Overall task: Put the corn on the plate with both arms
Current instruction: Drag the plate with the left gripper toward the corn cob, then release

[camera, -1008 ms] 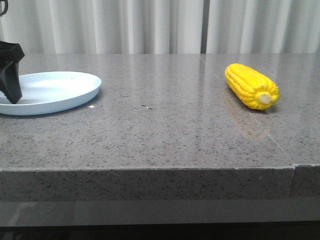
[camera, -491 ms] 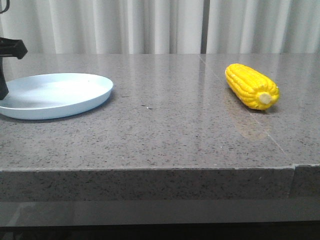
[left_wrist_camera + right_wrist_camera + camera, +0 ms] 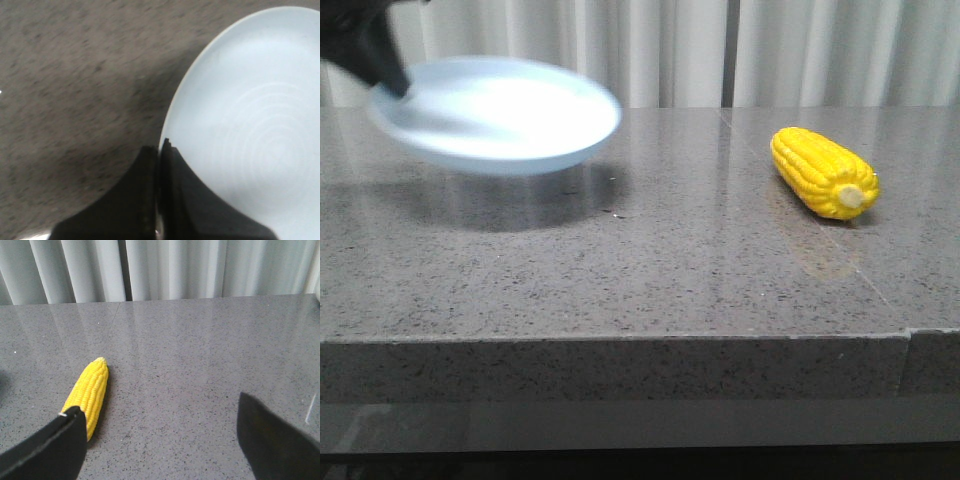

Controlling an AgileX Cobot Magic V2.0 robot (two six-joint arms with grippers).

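Corn, front view: corn (image 3: 824, 172) lies on the grey stone table (image 3: 650, 270) at the right, cream stub toward the camera, well back from the front edge.
Plate, front view: plate (image 3: 500, 112) hangs in the air over the table's left part, blurred and tilted, its shadow on the stone beneath; well apart from the corn.
Open room, front view: bare stone between plate and corn.
Left gripper, front view: left gripper (image 3: 382, 72) grips the plate's rim at the far left.
Left wrist view: fingers (image 3: 145, 200) pressed together, pinching the plate (image 3: 250, 125) at its rim; stone beyond.
Right wrist view: right gripper (image 3: 165, 440) spread wide above the table (image 3: 200, 350), holding nothing; corn (image 3: 90, 392) lies just beside one finger; curtain (image 3: 165, 267) behind the far edge.
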